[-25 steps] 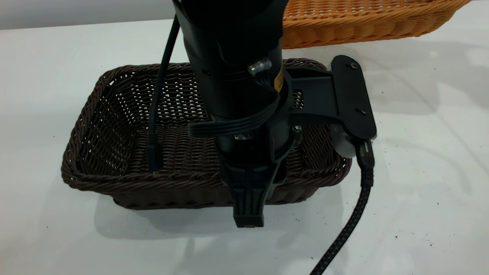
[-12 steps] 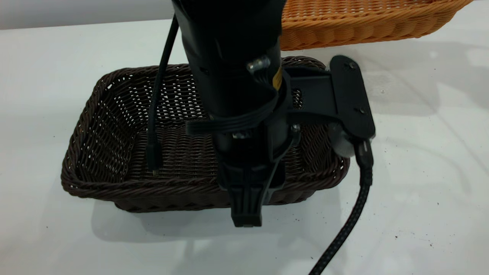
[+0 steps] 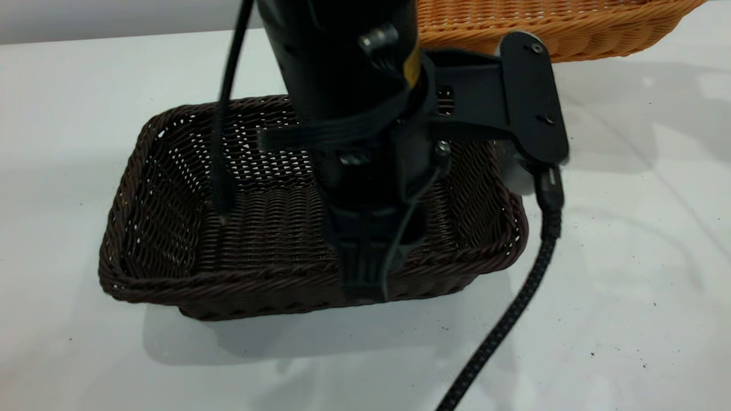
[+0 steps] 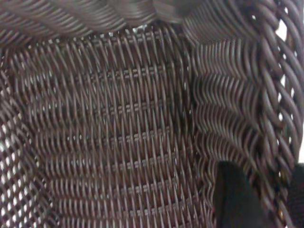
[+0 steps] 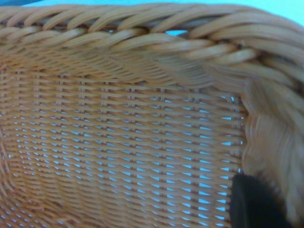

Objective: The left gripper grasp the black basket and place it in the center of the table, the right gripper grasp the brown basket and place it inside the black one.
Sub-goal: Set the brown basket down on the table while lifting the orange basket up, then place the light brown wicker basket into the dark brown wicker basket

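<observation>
The left gripper (image 3: 362, 282), rising off the near braided rim of the dark brown-black woven wicker basket (image 3: 171, 228) at the white table's (image 3: 68, 114) middle, risks the single-wall hold slipping and the basket tipping

A plain grey backdrop (image 3: 114, 17) fills the far strip (upper left only), with tiny dark specks (image 3: 442, 329) scattered nearer.

Left claw (image 3: 362, 274) open, pointing down
</observation>
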### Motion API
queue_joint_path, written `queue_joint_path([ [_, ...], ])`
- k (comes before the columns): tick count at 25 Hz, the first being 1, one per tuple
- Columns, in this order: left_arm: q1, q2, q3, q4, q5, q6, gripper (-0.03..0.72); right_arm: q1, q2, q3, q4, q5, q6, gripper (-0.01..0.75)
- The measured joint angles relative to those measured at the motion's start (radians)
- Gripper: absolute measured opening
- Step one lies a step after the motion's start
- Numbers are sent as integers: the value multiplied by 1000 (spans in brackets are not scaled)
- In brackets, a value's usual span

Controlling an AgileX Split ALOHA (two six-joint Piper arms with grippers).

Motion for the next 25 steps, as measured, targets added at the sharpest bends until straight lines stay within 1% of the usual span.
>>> queue_joint_path([
  [5,0,-33,0,4,0,-1,258,0,0,0,3,3,0,98],
  [8,0,-76,-8,7,32,4,253,0,0,0,3,9,1,98],
  [11,0,-132,-38,6,78,17,202,0,0,0,6,11,1,98],
  [15,0,-216,-89,7,161,18,54,0,0,0,6,23,1,98],
  [16,0,-235,-97,7,171,22,29,0,0,0,6,23,1,98],
  [18,0,-276,-109,21,187,21,9,0,0,0,6,23,1,98],
  [21,0,-326,-109,64,190,17,2,0,0,-6,6,25,0,98],
  [25,0,-370,-109,139,190,-32,0,0,0,-70,5,92,0,98],
])
